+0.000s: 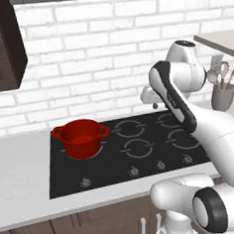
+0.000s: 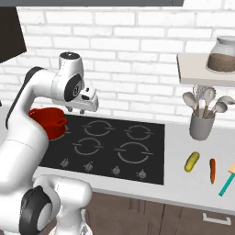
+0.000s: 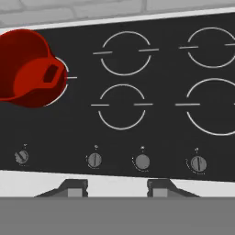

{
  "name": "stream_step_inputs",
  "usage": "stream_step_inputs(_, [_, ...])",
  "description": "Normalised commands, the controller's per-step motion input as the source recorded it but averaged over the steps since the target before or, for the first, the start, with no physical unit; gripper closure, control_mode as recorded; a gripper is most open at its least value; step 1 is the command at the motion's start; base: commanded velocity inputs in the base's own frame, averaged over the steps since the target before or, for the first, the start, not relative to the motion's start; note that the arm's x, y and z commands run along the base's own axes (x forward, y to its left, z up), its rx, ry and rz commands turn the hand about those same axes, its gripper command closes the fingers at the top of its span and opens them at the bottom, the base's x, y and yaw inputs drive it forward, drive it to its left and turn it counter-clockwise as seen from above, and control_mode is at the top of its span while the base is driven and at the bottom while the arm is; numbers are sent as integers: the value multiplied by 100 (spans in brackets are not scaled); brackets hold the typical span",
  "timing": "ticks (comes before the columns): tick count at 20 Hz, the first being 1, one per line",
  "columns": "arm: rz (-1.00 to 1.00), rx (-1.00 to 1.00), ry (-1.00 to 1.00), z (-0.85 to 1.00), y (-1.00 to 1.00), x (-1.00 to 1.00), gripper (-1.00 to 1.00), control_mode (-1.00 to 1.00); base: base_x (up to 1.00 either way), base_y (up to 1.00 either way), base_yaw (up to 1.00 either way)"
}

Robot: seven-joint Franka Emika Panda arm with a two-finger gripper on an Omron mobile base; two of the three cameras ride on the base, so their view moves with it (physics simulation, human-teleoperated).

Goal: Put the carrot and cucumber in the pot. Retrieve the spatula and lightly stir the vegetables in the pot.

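The red pot (image 1: pixel 81 136) stands on the single left burner of the black cooktop (image 1: pixel 118 168); it also shows as the pot (image 2: pixel 48 120) behind my arm and the pot (image 3: pixel 27 69) at the left of the hand view. It looks empty. On the counter right of the cooktop lie the yellow-green cucumber (image 2: pixel 192 161), the orange carrot (image 2: pixel 212 170) and the teal-handled spatula (image 2: pixel 227 180) at the frame edge. My gripper (image 3: pixel 117 189) hangs above the middle of the cooktop, open, with nothing between its fingers. It is far left of the vegetables.
A grey holder (image 2: pixel 202 126) with metal spoons and ladles stands at the back of the counter, behind the vegetables. A shelf above it carries a glass jar (image 2: pixel 222 55). A dark wall cabinet (image 1: pixel 1 43) hangs upper left. Several knobs (image 3: pixel 142 161) line the cooktop's front.
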Motion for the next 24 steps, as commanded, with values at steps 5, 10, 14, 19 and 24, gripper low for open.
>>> stream_step_inputs(5, [0,0,5,-7,0,-25,-100,-100,0,0,0])
stream_step_inputs(10, [0,-2,18,-31,0,-65,-100,-100,0,0,0])
stream_step_inputs(14, [0,-1,2,-27,-7,-88,-100,-100,0,0,0])
stream_step_inputs(19, [0,0,0,-21,-34,-70,-100,-100,0,0,0])
stream_step_inputs(24, [0,0,0,-10,-49,-49,-100,-100,0,0,0])
